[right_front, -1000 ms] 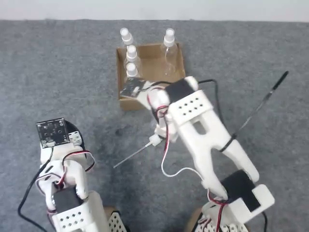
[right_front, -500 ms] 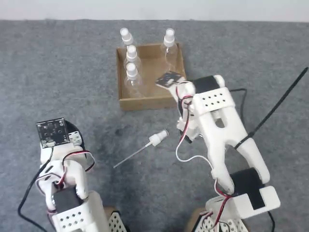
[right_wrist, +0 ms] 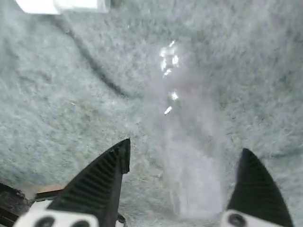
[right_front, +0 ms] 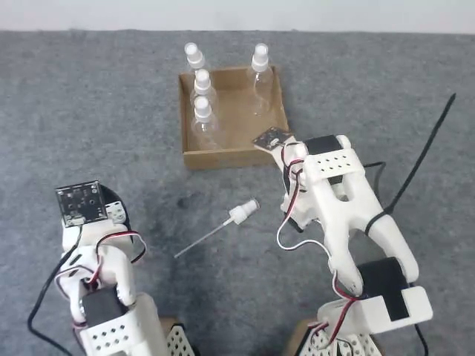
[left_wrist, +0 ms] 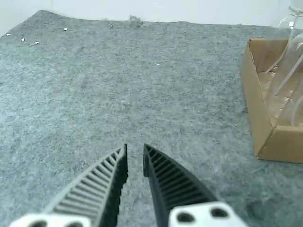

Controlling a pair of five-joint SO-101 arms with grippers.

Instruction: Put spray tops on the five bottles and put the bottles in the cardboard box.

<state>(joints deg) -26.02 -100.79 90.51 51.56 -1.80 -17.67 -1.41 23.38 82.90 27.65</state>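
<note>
Well, open carpet is lying all round the left gripper, which is hovering low with its jaws nearly together, the cardboard box standing off to one side. The grey felt is running back to a white wall. The right gripper is hanging near the box's front corner, jaws spread wide over a clear uncapped bottle lying on its side. A loose spray top is lying nearby, its thin tube trailing away. Four capped bottles are standing upright at the box.
</note>
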